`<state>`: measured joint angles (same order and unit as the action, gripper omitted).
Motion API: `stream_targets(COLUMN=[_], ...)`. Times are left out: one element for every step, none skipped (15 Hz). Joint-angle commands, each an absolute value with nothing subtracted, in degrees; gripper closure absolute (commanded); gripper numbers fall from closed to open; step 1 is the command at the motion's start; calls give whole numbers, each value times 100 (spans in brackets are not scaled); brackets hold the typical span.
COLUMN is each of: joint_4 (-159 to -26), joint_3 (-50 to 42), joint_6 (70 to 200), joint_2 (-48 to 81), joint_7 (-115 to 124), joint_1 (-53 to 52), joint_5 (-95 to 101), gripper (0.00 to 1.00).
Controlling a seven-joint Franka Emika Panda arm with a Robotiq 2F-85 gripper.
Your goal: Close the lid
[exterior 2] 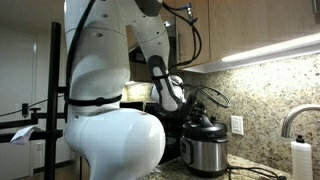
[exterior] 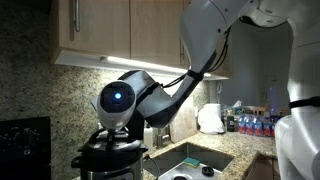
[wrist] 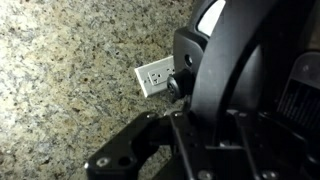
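Observation:
The black lid (wrist: pixel 232 60) stands nearly on edge in the wrist view and fills the right half, rising from between my fingers. My gripper (wrist: pixel 200 132) looks closed on it; the left finger touches the lid's handle and the right finger is lost in the dark. In both exterior views the lid (exterior 2: pixel 203 123) (exterior: pixel 112 146) is at the top of the steel cooker (exterior 2: pixel 207 155) (exterior: pixel 100 162), with my gripper (exterior 2: pixel 190 105) (exterior: pixel 120 128) right above it. The cooker stands on the granite counter by the wall.
A white wall outlet (wrist: pixel 155 75) sits in the granite backsplash behind the lid. A sink (exterior: pixel 190 160) is beside the cooker, with a faucet (exterior 2: pixel 290 120) and a soap bottle (exterior 2: pixel 298 160). Bottles (exterior: pixel 250 122) stand in the corner. Cabinets hang overhead.

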<state>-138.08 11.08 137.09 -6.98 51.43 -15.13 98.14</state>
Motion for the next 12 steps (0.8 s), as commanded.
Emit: stream_targets(joint_4=[-13476,-13465,-13450,-13440,-13434,-13410,-13411,-13404,-13407,-13396,-13413,-13418], joint_3=[1069,1072,1072,1069,1070,1070,1060,1054,1052,1061,1069,1073], joint_6=[13513,13506,13503,13508,13492,13454,13400,13387,13366,13369,13364,13344], joint_2=[-599,-608,-608,-605,-605,-602,-575,-560,-557,-565,-585,-595], joint_7=[4765,4756,4726,4695,4661,4673,4702,4677,4652,4643,4634,4635], joint_1=[-1372,-1374,-1374,-1371,-1369,-1365,-1347,-1328,-1317,-1314,-1322,-1325], joint_5=[9724,9694,9647,9618,9590,9604,9623,9598,9572,9563,9551,9556], gripper=[98,98,96,67,66,60,55,49,42,36,29,23])
